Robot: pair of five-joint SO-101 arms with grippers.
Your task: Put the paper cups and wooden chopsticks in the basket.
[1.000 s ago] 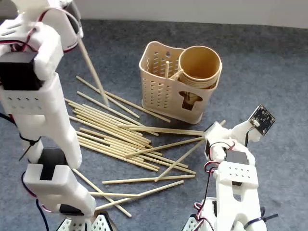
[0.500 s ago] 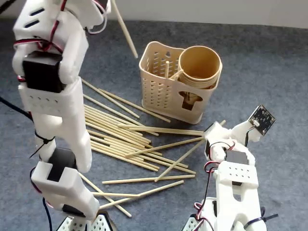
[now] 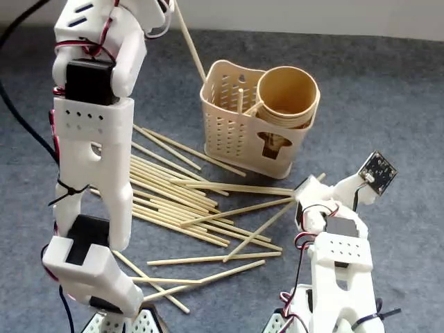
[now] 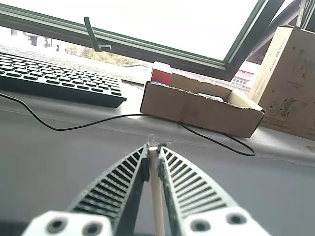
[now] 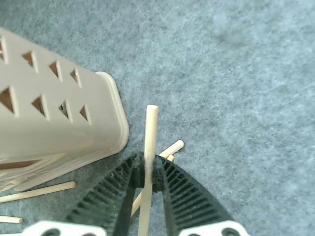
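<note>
The beige slotted basket stands at mid-table with stacked paper cups and two chopsticks in it. Several wooden chopsticks lie scattered in front of it and to its left. My left arm is raised high; its gripper is shut on a chopstick that slants down to the basket's far left rim. My right gripper sits low by the basket's near right corner. It is shut on a chopstick whose tip sticks out past the fingers.
The table is covered in grey carpet. Another chopstick end lies just beyond the right gripper. Past the table, the left wrist view takes in a keyboard, a cable and an open cardboard box.
My left arm has lifted and swung right with its chopstick, from above the pile to beside the basket's rim. The right arm has not moved.
</note>
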